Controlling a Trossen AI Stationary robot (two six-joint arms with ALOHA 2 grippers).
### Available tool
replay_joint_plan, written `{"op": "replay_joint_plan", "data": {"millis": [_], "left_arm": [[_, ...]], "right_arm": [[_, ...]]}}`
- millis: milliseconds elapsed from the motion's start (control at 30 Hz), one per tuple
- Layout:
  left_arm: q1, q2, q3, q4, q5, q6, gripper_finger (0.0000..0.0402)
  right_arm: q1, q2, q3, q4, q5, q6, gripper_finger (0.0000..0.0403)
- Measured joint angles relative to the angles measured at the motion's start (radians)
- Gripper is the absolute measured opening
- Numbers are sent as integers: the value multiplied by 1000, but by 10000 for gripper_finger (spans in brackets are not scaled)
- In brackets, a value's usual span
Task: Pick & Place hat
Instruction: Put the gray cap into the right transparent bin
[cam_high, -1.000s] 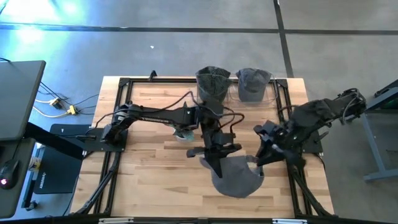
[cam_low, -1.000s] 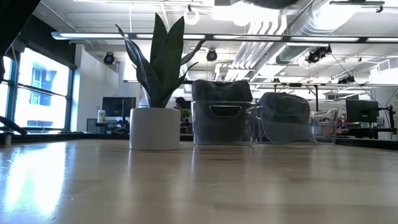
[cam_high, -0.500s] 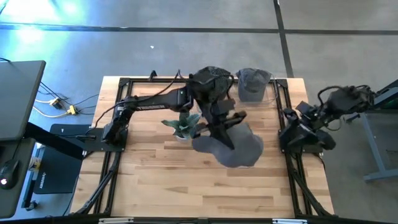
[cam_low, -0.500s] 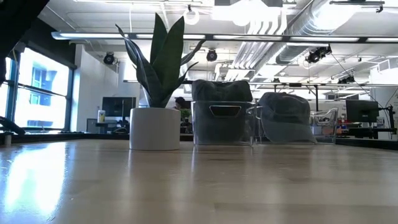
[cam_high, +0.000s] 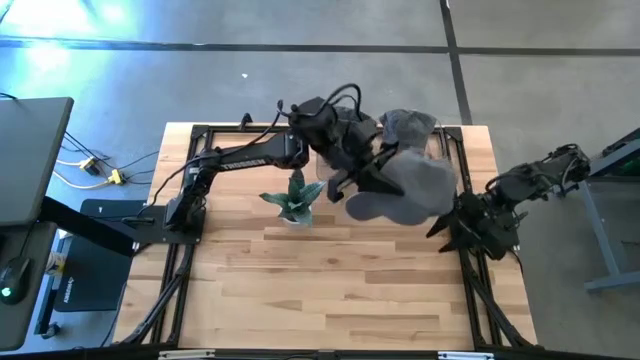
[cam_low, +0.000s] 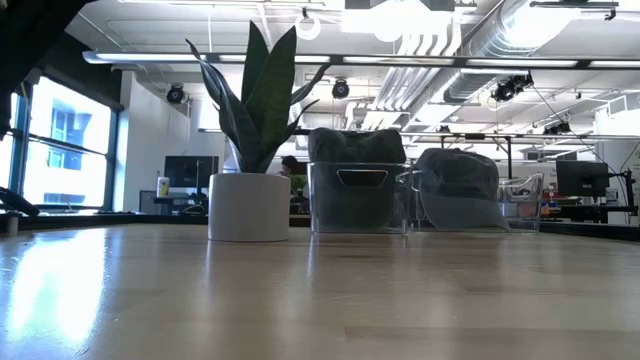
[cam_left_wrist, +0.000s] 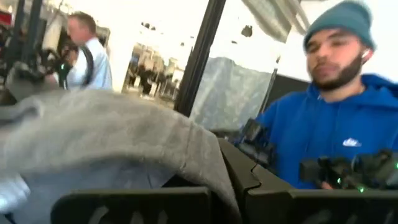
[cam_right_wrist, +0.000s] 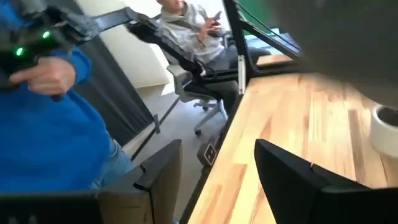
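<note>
your left claw (cam_high: 372, 178) is clenching a grey hat (cam_high: 405, 188) and holding it in the air above the far part of the desk (cam_high: 330, 280). the hat is hanging out to the side of that claw, toward the right arm, its soft fabric draping over the claw's fingers (cam_left_wrist: 236, 168) in the left wrist view. just beyond the claw, at the desk's far edge, two clear bins are standing side by side: one (cam_low: 352, 195) holding dark hats and one (cam_low: 455, 195) holding a grey hat. on the claw's other side, close by, a potted plant (cam_high: 293, 200) is sitting on the desk in a white pot.

your right claw (cam_high: 452, 225) is held part open in the air near the right edge of the desk, fingers (cam_right_wrist: 292, 177) standing apart with nothing between them. it is near the hanging hat but not touching it.

past both claws, a person in a blue hoodie (cam_left_wrist: 323, 134) is standing beside the desk, and another person (cam_right_wrist: 196, 25) is sitting in a chair farther off.
</note>
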Motion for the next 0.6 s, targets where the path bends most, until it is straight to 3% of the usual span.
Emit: {"op": "replay_joint_plan", "data": {"millis": [267, 400, 500, 600], "left_arm": [[26, 0, 0, 151, -57, -65, 1], [39, 0, 0, 174, -80, -70, 1], [50, 0, 0, 176, -85, -86, 1], [57, 0, 0, 174, -90, -97, 1]], "right_arm": [[0, -5, 130, -39, -2, -183, 196], [0, -4, 171, 87, -86, -150, 196], [0, 1, 171, 237, -49, -236, 197], [0, -2, 188, 233, 47, -333, 197]]}}
